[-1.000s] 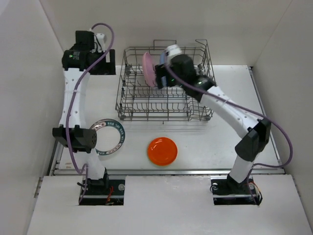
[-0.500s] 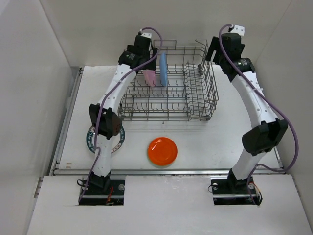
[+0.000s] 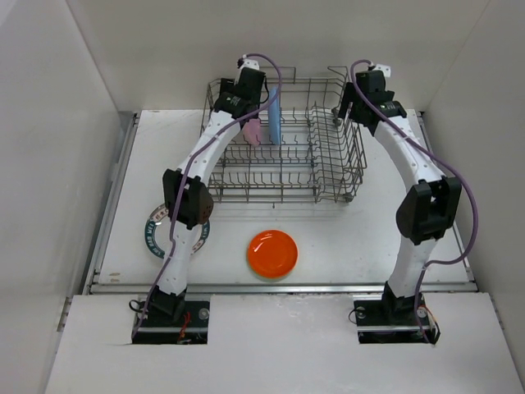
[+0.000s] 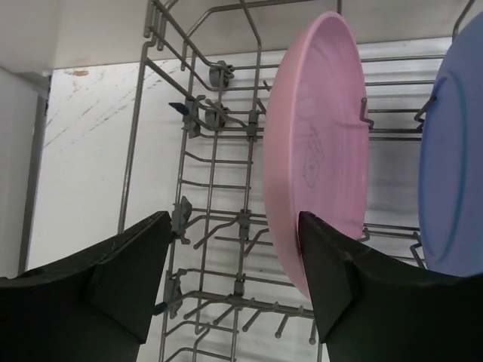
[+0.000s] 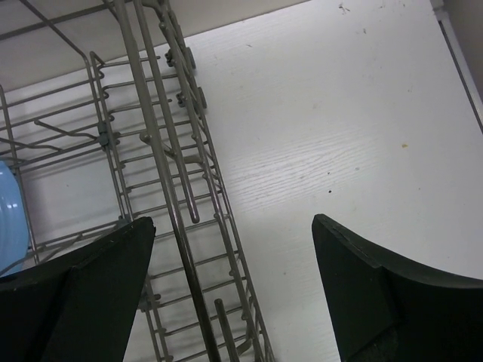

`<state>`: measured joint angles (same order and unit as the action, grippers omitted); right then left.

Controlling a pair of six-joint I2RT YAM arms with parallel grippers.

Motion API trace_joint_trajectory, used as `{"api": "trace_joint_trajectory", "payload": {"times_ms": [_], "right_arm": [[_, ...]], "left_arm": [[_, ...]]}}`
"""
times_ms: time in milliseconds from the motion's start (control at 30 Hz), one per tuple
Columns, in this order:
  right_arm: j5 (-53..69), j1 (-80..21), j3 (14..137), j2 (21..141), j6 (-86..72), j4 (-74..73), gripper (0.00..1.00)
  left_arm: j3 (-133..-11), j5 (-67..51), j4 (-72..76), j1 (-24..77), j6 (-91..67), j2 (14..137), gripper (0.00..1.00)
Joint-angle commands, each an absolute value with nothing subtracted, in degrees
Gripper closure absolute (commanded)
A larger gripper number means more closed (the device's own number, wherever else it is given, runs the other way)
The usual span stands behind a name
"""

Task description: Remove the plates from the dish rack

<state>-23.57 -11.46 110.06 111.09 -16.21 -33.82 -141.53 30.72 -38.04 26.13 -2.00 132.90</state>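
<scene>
Bright, even, diffuse light, faint soft shadows on the white bench (image 3: 369,238), all views sharp, wrist views slightly wide-angle

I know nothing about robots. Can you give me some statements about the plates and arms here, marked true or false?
1. The orange plate lies on the table, outside the dish rack. True.
2. The pink plate lies flat on the table. False: it stands on edge in the rack.
3. The blue plate stands in the rack beside the pink one. True.
4. The right tool holds a plate. False: it is open and empty, over the rack's right wall.
</scene>
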Motion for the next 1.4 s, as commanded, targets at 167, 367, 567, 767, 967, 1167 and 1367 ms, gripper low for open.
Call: {"api": "trace_joint_trajectory", "payload": {"times_ms": [167, 367, 567, 767, 967, 1167, 1367], "right_arm": [[-22.4, -10.8, 109.1, 114.2, -14.2, -29.7, 0.09], [-18.9, -10.8, 107.2, 114.1, -13.7, -28.5, 0.14], [-18.9, -10.8, 104.3, 112.1, -13.2, -27.3, 0.16], [-19.4, -10.8, 103.8, 110.1, -12.6, -26.1, 0.16], [-20.0, -11.3, 104.3, 108.0, -12.0, -25.5, 0.16], [-21.7, -12.5, 103.1, 104.5, -11.0, -25.5, 0.16], [-22.8, -13.6, 99.5, 100.9, -11.0, -24.3, 0.16]], "left_arm": [[-140.8, 23.8, -37.9, 25.5, -1.8, 133.6, 0.55], [-140.8, 21.4, -37.9, 25.5, -3.1, 133.6, 0.97], [-141.4, 22.6, -37.4, 25.5, -3.1, 129.6, 1.0], [-145.1, 24.4, -38.5, 26.1, -1.3, 123.9, 1.0], [-143.4, 23.8, -41.4, 26.1, -0.8, 121.1, 1.0], [-144.2, 24.1, -42.1, 25.6, -0.8, 118.9, 1.0], [-145.5, 24.1, -42.7, 25.6, 1.2, 117.3, 1.0]]}}
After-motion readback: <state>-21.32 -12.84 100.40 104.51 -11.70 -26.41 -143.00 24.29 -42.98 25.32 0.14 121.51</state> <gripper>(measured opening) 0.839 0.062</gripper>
